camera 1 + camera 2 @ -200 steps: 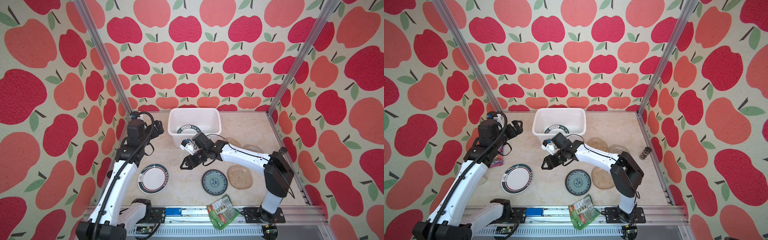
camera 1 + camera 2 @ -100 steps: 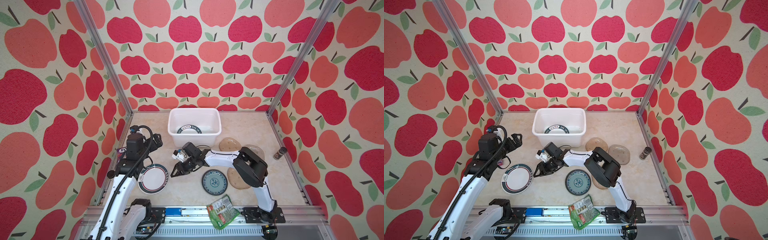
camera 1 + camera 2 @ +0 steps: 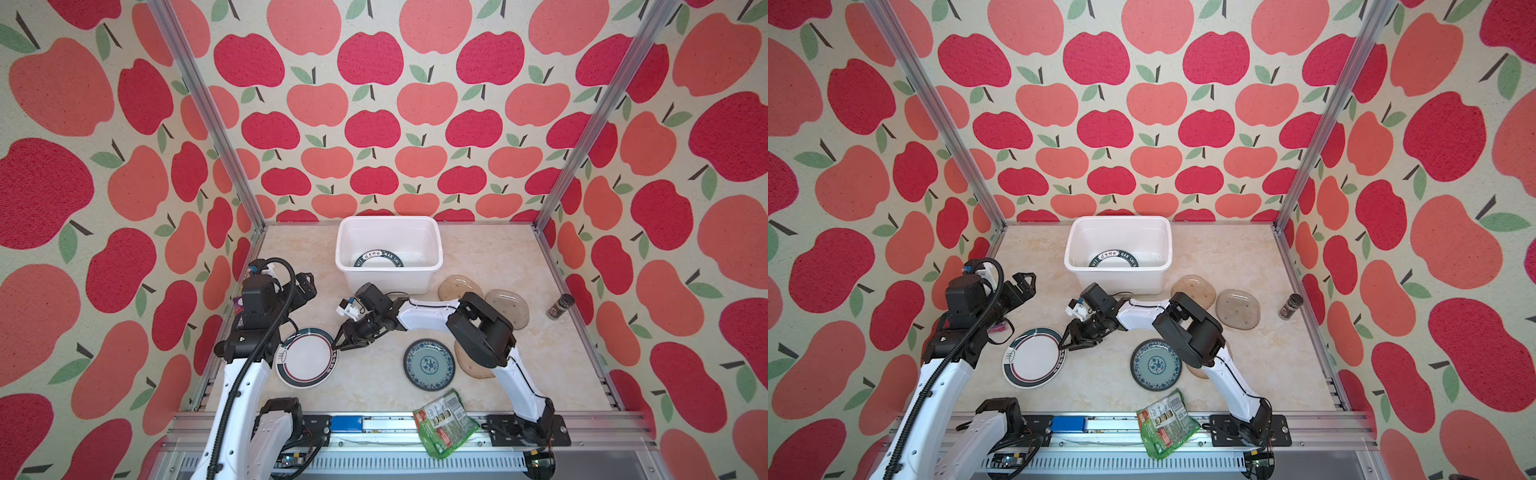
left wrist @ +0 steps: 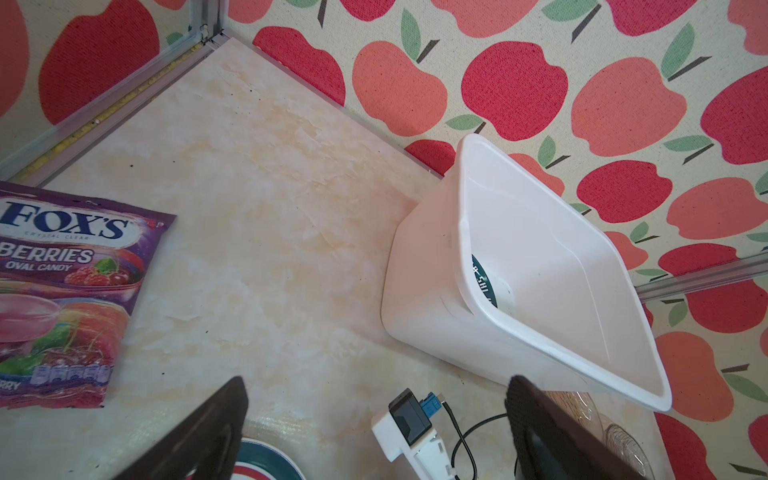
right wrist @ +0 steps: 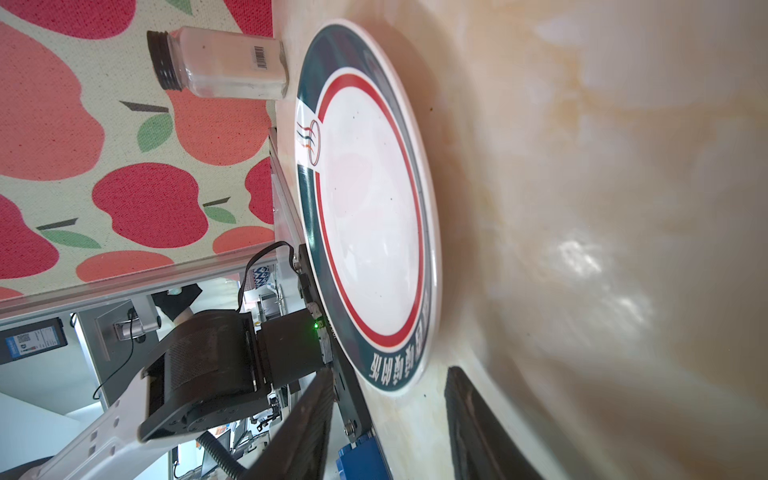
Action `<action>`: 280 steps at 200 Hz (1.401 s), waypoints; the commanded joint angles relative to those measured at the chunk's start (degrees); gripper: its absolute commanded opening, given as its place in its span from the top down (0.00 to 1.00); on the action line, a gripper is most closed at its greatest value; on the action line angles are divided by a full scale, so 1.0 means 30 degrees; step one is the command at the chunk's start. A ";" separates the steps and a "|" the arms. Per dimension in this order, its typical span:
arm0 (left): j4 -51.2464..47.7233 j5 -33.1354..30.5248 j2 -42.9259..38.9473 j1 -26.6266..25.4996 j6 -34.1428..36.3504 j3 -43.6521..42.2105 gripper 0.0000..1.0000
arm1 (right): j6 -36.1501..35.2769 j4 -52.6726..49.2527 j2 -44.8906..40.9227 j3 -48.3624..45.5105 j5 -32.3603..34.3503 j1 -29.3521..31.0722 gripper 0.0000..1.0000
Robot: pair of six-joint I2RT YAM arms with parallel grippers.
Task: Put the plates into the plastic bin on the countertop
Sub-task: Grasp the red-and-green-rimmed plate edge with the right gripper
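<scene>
Beige marble-look countertop carrying white plastic bin. Right gripper, jaws half-open, empty, hovering at round white teal-rimmed ceramic plate, lower left. Left gripper gaping, empty.

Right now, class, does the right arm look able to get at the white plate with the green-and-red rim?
Probably yes: the right gripper sits right at the white plate's rim, jaws apart, and nothing lies in between on the countertop.

Amber plate mostly under right arm; bin plate half behind bin wall; candy bag cropped.
</scene>
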 commanded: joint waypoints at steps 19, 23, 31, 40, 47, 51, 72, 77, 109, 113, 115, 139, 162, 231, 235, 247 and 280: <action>0.0252 0.0423 -0.0346 0.0193 -0.0231 -0.0115 0.01 | 0.0355 -0.0947 0.0932 0.1327 -0.0024 0.0109 0.55; 0.0302 0.0407 -0.0372 0.0215 -0.0238 -0.0172 0.01 | 0.0423 -0.0879 0.0993 0.1343 -0.0051 0.0138 0.56; 0.0343 0.0402 -0.0376 0.0221 -0.0267 -0.0294 0.01 | 0.0463 -0.1007 0.1174 0.1499 -0.0132 0.0175 0.56; 0.0416 0.0411 -0.0409 0.0221 -0.0296 -0.0413 0.01 | 0.0534 -0.1228 0.1392 0.1722 -0.0196 0.0200 0.58; 0.0377 0.0430 -0.0391 0.0239 -0.0282 -0.0445 0.01 | 0.0586 -0.1270 0.1549 0.1836 -0.0249 0.0239 0.59; 0.0369 0.0433 -0.0362 0.0249 -0.0274 -0.0467 0.01 | 0.0654 -0.1271 0.1642 0.1884 -0.0325 0.0234 0.59; 0.0378 0.0462 -0.0347 0.0250 -0.0267 -0.0475 0.01 | 0.0785 -0.1496 0.2081 0.2258 -0.0507 0.0238 0.61; 0.0423 0.0470 -0.0346 0.0250 -0.0268 -0.0475 0.01 | 0.0785 -0.1554 0.2155 0.2323 -0.0561 0.0242 0.61; 0.0539 0.0674 -0.0202 0.0386 -0.0297 -0.0475 0.01 | 0.0872 -0.1923 0.2756 0.2930 -0.0883 0.0264 0.64; 0.0564 0.0683 -0.0182 0.0396 -0.0319 -0.0489 0.01 | 0.0873 -0.1984 0.2828 0.3029 -0.0927 0.0269 0.65; 0.0570 0.0708 -0.0159 0.0396 -0.0324 -0.0500 0.01 | 0.0873 -0.1999 0.2875 0.3080 -0.0931 0.0285 0.65; 0.0642 0.0856 -0.0083 0.0530 -0.0356 -0.0561 0.01 | 0.0902 -0.2281 0.3076 0.3277 -0.0991 0.0283 0.69; 0.0698 0.0903 -0.0133 0.0528 -0.0385 -0.0759 0.01 | 0.1011 -0.2032 0.3006 0.3014 -0.0958 0.0292 0.72; 0.0758 0.0835 -0.0229 0.0600 -0.0440 -0.0766 0.01 | 0.0614 -0.1915 0.1945 0.2048 -0.0202 0.0288 0.97; 0.0757 0.0830 -0.0251 0.0601 -0.0443 -0.0767 0.01 | 0.0584 -0.1919 0.1851 0.1984 -0.0135 0.0272 1.00; 0.0772 0.0802 -0.0287 0.0594 -0.0443 -0.0740 0.01 | 0.0472 -0.1848 0.1501 0.1725 -0.0082 0.0271 1.00; 0.0673 0.0759 -0.0273 0.0661 -0.0520 -0.0266 0.01 | -0.1095 -0.3089 -0.0867 0.0585 0.0446 0.0074 1.00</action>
